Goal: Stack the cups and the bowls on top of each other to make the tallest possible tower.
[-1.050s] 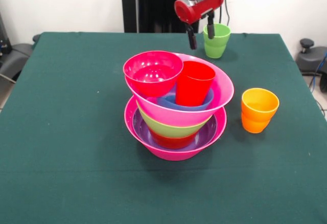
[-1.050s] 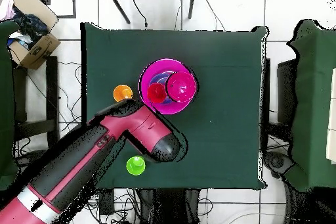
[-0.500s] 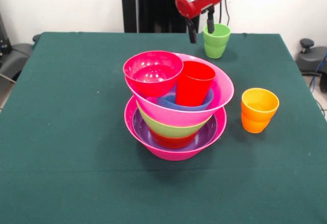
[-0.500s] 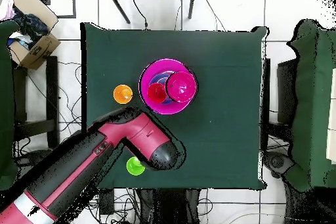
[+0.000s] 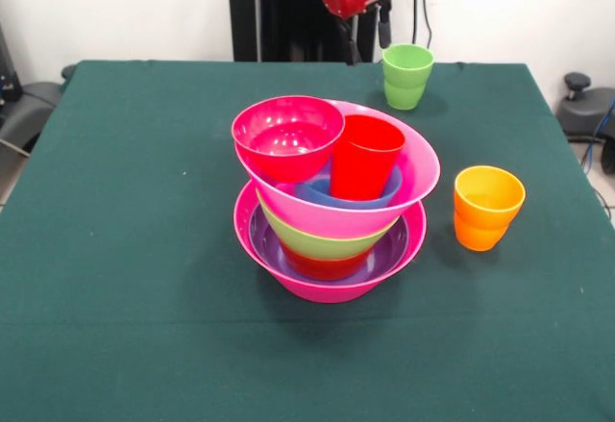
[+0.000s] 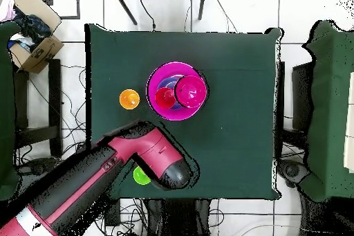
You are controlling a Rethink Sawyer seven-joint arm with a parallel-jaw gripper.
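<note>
Red-bodied hand (image 5: 367,39) hangs empty, fingers parted, just beside the lime green cup (image 5: 407,75).

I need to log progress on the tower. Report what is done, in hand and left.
Done: the tower stands nested on a pink bowl, with a red cup and a crimson bowl on top. In hand: nothing; the gripper hangs open by the green cup. Left: the green cup and the orange cup, both on the table.

Dark green worktop (image 5: 115,211), hot-pink base bowl (image 5: 327,287), purple bowl (image 5: 384,254), lime green cup (image 5: 406,76), orange cup (image 5: 487,207), red cup (image 5: 365,158), red hand (image 5: 366,30)
</note>
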